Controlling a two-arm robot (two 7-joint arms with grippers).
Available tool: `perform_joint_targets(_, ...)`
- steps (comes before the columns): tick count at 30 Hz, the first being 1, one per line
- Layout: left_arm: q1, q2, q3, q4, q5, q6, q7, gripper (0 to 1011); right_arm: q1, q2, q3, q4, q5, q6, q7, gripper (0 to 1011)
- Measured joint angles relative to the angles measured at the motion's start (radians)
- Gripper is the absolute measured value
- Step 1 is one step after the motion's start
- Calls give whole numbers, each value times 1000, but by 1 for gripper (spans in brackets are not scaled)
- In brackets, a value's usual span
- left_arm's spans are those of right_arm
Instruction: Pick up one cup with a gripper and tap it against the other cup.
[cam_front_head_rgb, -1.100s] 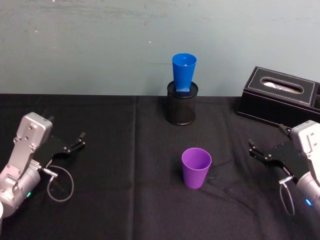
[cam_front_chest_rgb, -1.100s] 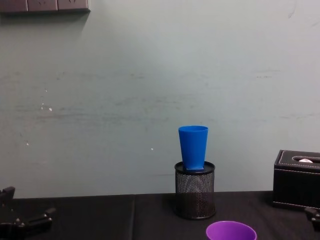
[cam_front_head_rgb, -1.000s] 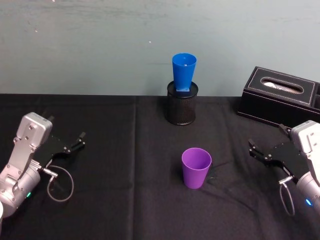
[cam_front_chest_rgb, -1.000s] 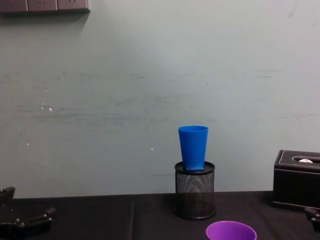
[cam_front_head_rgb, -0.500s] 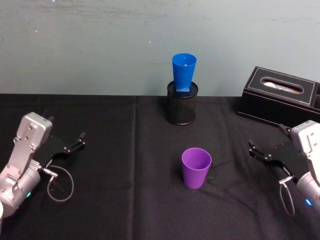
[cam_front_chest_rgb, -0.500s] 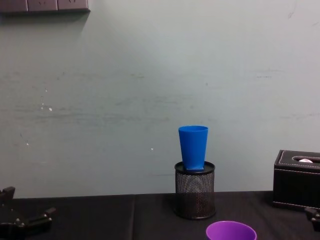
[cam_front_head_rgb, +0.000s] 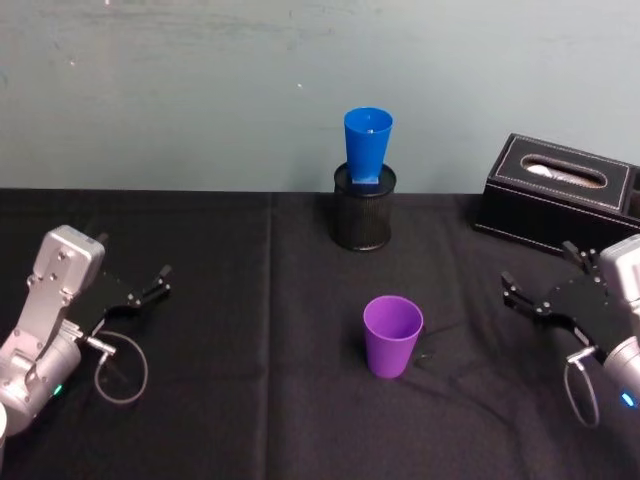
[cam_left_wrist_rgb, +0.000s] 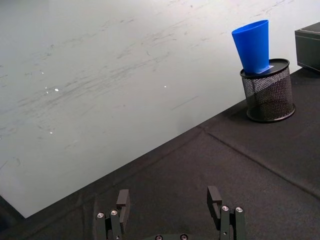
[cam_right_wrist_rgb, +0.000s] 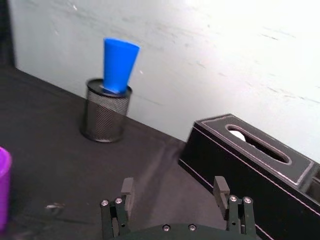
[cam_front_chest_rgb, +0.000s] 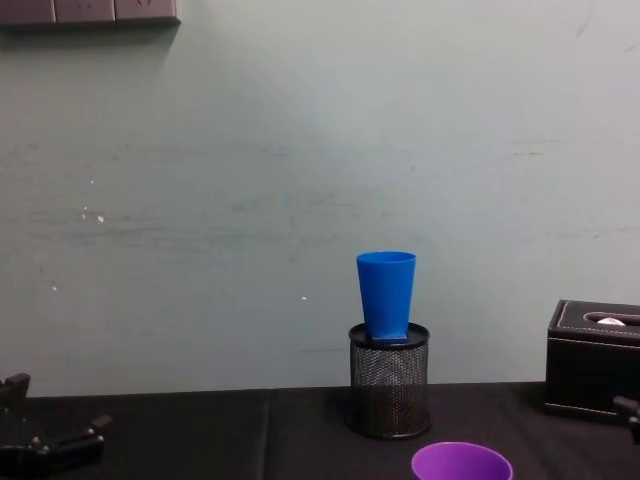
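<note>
The purple cup stands upright on the black cloth near the table's middle; its rim shows in the chest view and its edge in the right wrist view. The blue cup sits upright on top of an upturned black mesh pen holder at the back centre, and shows too in the other views. My right gripper hangs open and empty to the right of the purple cup, well apart from it. My left gripper rests open and empty at the far left.
A black tissue box stands at the back right, close behind the right gripper. The wall runs just behind the pen holder. Bare black cloth stretches between the left gripper and the purple cup.
My right gripper has lifted slightly and shifted a little to the right. Both cups and the left arm have stayed put.
</note>
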Motion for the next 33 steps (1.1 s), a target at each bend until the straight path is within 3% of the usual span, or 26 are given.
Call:
perform_joint_targets(2, 0, 0, 0, 0, 0, 0, 0, 1012, -6, 5, 10, -4, 21, -11, 29, 1002)
perform_joint_targets(5, 0, 0, 0, 0, 0, 0, 0, 1011, -14, 26, 28, -3, 92, -37, 144, 1002)
perform_joint_targets(6, 0, 0, 0, 0, 0, 0, 0, 1011, -14, 26, 28, -3, 92, -37, 144, 1003)
perform_joint_targets(8, 0, 0, 0, 0, 0, 0, 0, 1012, -14, 46, 32, 6, 149, -47, 261, 1002)
perform_joint_targets(12, 0, 0, 0, 0, 0, 0, 0, 1011, -5, 71, 24, 19, 201, -46, 396, 1002)
perform_joint_targets(13, 0, 0, 0, 0, 0, 0, 0, 1011, 3, 82, 16, 29, 225, -45, 474, 1002)
perform_joint_targets(19, 0, 0, 0, 0, 0, 0, 0, 1011, 45, 93, -27, 82, 282, -42, 728, 1002)
perform_joint_targets(23, 0, 0, 0, 0, 0, 0, 0, 1011, 72, 72, -52, 120, 289, -36, 813, 1002)
perform_joint_targets(33, 0, 0, 0, 0, 0, 0, 0, 1011, 152, -5, -98, 218, 275, -22, 877, 1002)
